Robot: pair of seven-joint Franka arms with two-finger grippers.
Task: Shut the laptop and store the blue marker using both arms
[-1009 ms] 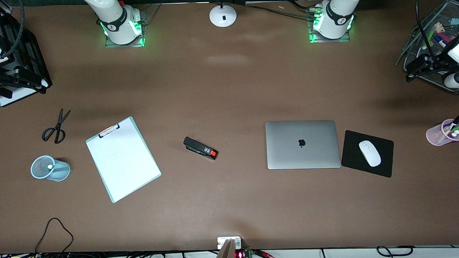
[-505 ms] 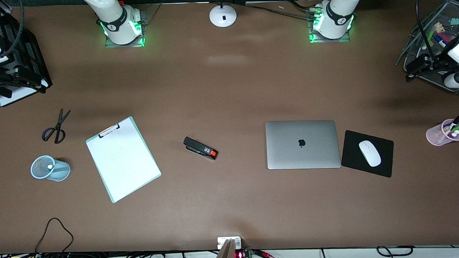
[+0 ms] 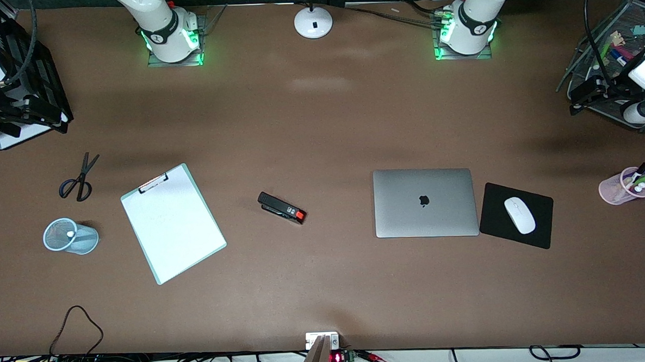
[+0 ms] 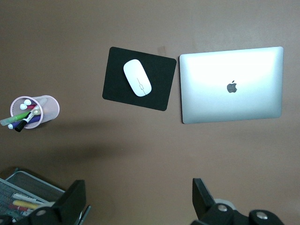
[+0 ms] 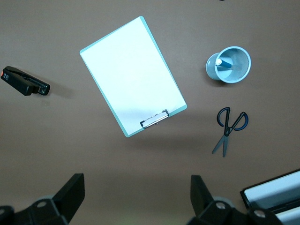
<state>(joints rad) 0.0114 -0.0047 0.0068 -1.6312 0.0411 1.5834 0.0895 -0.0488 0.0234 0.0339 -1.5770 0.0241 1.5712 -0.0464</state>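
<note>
The silver-grey laptop [image 3: 424, 202] lies closed on the table, apple logo up; it also shows in the left wrist view [image 4: 231, 85]. The blue marker [image 5: 224, 63] stands in a light-blue mesh cup [image 3: 69, 236], with its white end [image 3: 70, 233] up. My left gripper [image 4: 138, 192] is open and empty, high over the table's edge by the wire tray [image 3: 585, 90]. My right gripper [image 5: 137, 187] is open and empty, high over the black paper tray [image 3: 3, 110] at the right arm's end.
A black mouse pad [image 3: 542, 231] with a white mouse [image 3: 519, 215] lies beside the laptop. A pink pen cup [image 3: 622, 187] and a wire tray [image 3: 634, 20] stand at the left arm's end. A stapler [image 3: 282, 208], clipboard [image 3: 173, 223], scissors [image 3: 78, 178] and lamp base [image 3: 313, 22] also sit on the table.
My right gripper has drifted very slightly over the paper tray. Nothing on the table has moved.
</note>
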